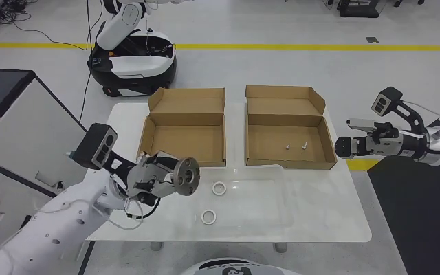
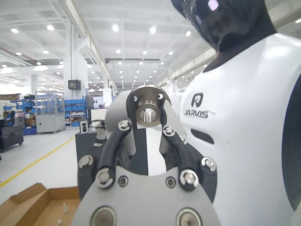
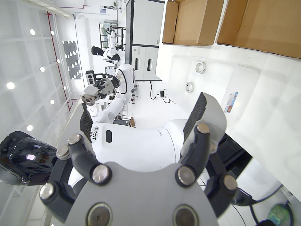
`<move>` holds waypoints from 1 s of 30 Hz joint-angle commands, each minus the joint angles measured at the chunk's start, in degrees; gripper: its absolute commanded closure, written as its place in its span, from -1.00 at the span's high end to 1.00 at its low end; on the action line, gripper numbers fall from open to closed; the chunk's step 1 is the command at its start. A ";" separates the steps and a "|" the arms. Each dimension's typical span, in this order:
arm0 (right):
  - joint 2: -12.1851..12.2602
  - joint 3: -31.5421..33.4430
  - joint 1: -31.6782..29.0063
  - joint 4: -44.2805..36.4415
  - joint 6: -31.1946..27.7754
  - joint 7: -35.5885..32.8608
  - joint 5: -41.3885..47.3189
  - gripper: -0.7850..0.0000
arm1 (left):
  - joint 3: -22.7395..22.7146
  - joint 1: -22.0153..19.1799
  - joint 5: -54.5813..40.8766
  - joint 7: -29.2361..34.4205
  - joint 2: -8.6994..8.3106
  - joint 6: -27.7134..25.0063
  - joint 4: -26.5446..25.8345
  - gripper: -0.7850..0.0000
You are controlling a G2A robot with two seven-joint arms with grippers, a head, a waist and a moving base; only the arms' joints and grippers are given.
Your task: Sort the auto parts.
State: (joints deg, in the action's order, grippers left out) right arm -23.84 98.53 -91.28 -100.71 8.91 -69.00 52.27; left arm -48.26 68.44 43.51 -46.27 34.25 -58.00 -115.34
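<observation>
edges first: the white rounded-corner table (image 1: 330, 213) carries two open brown cardboard boxes side by side on its far half, the left box (image 1: 182, 141) and the right box (image 1: 271, 148), with a narrow strip of bare tabletop between them. a shallow clear plastic tray (image 1: 271, 206) sits just in front of them, and bare tabletop lies to its right and along the front edge.

the left gripper (image 2: 147, 110) hangs over the table's left front part, just in front of the left box's near wall and beside the tray's left end. its black fingers (image 2: 130, 109) pinch a grey metal flanged hub (image 1: 187, 174) by the collar. the right gripper (image 3: 143, 109) is off the table's right edge, level with the right box, jaws spread wide around nothing.

two small white rings (image 1: 214, 188) lie apart at the tray's left end. two small white pins (image 1: 304, 144) rest on the right box's floor.

around the table are a pale grey floor (image 1: 289, 69) with a yellow line, a dark mat (image 1: 405, 213) at the right, a grey cabinet (image 1: 27, 130) at the left, and another white-and-black robot base (image 1: 134, 69) behind the left box.
</observation>
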 commanded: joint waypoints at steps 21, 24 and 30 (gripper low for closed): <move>0.00 0.01 -0.01 0.00 -0.01 0.00 0.02 1.00 | -3.07 0.44 -10.97 -0.03 -0.23 0.00 -6.80 -1.00; 0.00 0.01 -0.01 0.00 -0.01 0.00 0.02 1.00 | -3.32 1.07 -9.89 -0.03 -0.31 0.00 -5.93 -1.00; 0.00 0.01 -0.01 0.00 -0.01 0.00 0.02 1.00 | -2.84 2.10 -6.76 -0.02 -1.47 0.00 -3.25 -1.00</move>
State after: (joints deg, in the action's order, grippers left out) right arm -23.84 98.53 -91.28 -100.71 8.91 -69.00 52.27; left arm -51.20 70.46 36.84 -46.29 32.96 -58.00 -118.64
